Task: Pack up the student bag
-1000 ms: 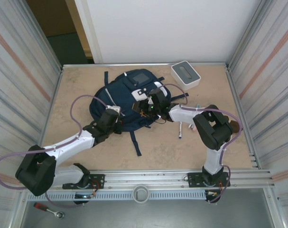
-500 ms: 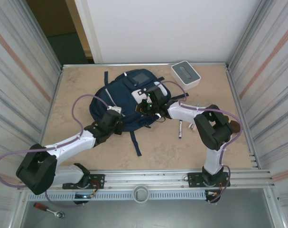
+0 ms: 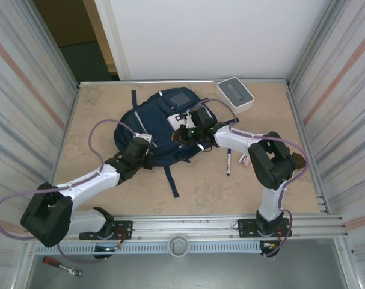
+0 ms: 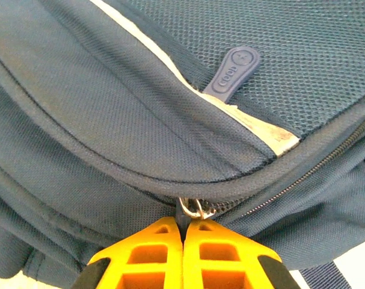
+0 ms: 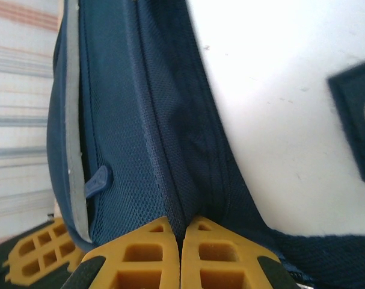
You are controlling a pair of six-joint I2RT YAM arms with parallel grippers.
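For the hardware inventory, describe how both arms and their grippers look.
The left arm and right arm are white links joined by bulky black joints. A purple cable loops loosely along each. The left gripper and right gripper have orange-yellow fingers with a moulded grid of cut-outs and black outer edges.

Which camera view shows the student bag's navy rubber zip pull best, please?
The left wrist view: the zip pull lies face-on on the student bag's mesh. The right wrist view apparently shows the pull small and side-on. The top external view makes it too small to tell.
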